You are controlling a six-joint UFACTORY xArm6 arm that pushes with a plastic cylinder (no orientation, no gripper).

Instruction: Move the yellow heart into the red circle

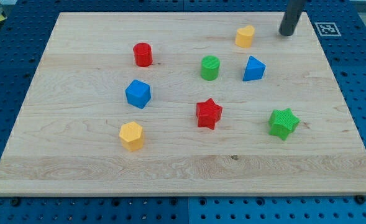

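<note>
Tip-wise, my tip (pixel 286 33) sits at the view's top right, touching the wooden board (pixel 77 174) near its far edge, just right of the yellow heart (pixel 245 37) w/ a small gap between them — no contact yet. It's a plain rod, so no jaws to spread or pinch; it can only push. Going near to far: the yellow hexagon (pixel 132 135) lies closest to the view's bottom, left of centre; the red star (pixel 209 114) and green star (pixel 284 122) come next, centre and right; then the blue cube (pixel 138 94) at mid-left; further back the green cylinder (pixel 210 68) and blue triangle (pixel 253 69) side by side; then the red circle (pixel 143 55) — a short cylinder — at upper left, and last the heart at the far edge. Placement makes sense, I'd judge: the heart must travel leftward to the circle, so standing on its right side sets up a push toward the view's left. That lane looks free, since the green cylinder sits nearer the bottom than the line btw. heart and circle. Pose: the rod comes down from the top edge, leaning a bit to the right higher up; the arm itself is out of frame. Push not yet begun, approx.
</note>
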